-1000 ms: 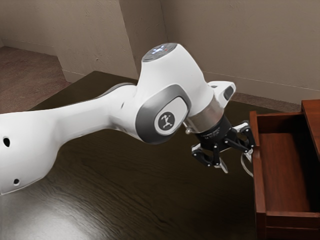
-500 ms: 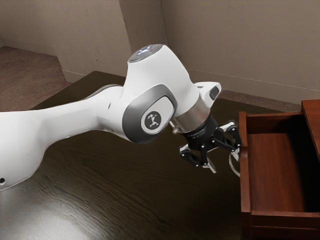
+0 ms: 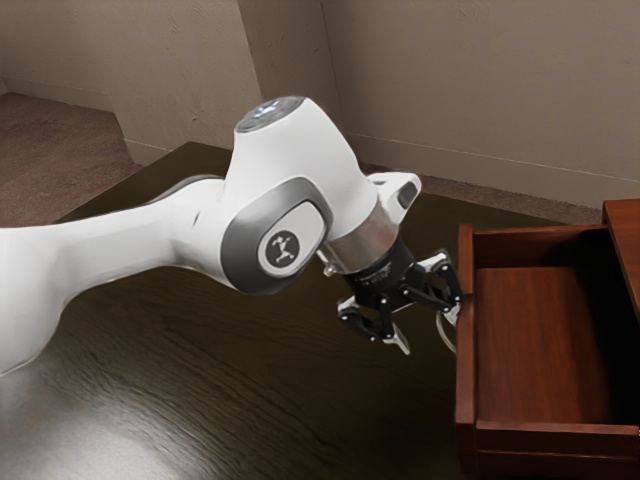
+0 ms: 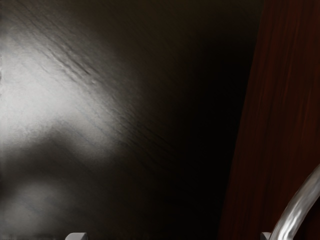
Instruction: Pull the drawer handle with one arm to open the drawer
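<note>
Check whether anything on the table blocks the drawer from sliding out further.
Nothing visible does: the drawer front faces bare dark table, and the gripper is at the handle.

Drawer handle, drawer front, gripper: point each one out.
drawer handle (image 4: 300, 210), wrist view, on its curved metal bar.
drawer front (image 3: 466, 380), exterior view, on the wooden front panel.
gripper (image 3: 427, 328), exterior view, midway between its fingertips.
</note>
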{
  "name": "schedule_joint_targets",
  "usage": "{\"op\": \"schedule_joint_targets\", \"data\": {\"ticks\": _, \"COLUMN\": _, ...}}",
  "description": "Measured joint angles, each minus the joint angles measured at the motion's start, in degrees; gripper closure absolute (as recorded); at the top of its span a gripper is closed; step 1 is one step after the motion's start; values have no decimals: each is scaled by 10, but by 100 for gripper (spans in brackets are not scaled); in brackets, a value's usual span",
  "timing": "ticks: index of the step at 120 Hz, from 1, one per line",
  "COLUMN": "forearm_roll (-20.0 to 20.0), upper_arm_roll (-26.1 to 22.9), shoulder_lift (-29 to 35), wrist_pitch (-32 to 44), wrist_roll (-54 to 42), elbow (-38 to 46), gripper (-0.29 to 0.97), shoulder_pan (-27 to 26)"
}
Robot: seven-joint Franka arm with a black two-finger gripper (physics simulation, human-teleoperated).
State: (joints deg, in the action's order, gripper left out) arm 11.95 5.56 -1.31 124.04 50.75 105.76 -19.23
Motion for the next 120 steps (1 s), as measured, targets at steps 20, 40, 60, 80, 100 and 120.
{"op": "schedule_joint_targets", "data": {"ticks": 20, "forearm_roll": 1, "upper_arm_roll": 9, "shoulder_lift": 7, "wrist_pitch": 0, "wrist_roll": 0, "elbow": 8, "gripper": 34, "shoulder_pan": -6}}
{"op": "schedule_joint_targets", "data": {"ticks": 40, "forearm_roll": 4, "upper_arm_roll": -33, "shoulder_lift": 17, "wrist_pitch": 1, "wrist_roll": -3, "elbow": 18, "gripper": 34, "shoulder_pan": 42}}
{"op": "schedule_joint_targets", "data": {"ticks": 60, "forearm_roll": 5, "upper_arm_roll": -25, "shoulder_lift": 26, "wrist_pitch": 1, "wrist_roll": -5, "elbow": 28, "gripper": 34, "shoulder_pan": 39}}
{"op": "schedule_joint_targets", "data": {"ticks": 80, "forearm_roll": 5, "upper_arm_roll": -23, "shoulder_lift": 34, "wrist_pitch": 1, "wrist_roll": -7, "elbow": 36, "gripper": 34, "shoulder_pan": 38}}
{"op": "schedule_joint_targets", "data": {"ticks": 100, "forearm_roll": 6, "upper_arm_roll": -20, "shoulder_lift": 36, "wrist_pitch": 1, "wrist_roll": -9, "elbow": 37, "gripper": 34, "shoulder_pan": 36}}
{"op": "schedule_joint_targets", "data": {"ticks": 120, "forearm_roll": 2, "upper_arm_roll": -8, "shoulder_lift": 44, "wrist_pitch": 1, "wrist_roll": -12, "elbow": 36, "gripper": 34, "shoulder_pan": 22}}
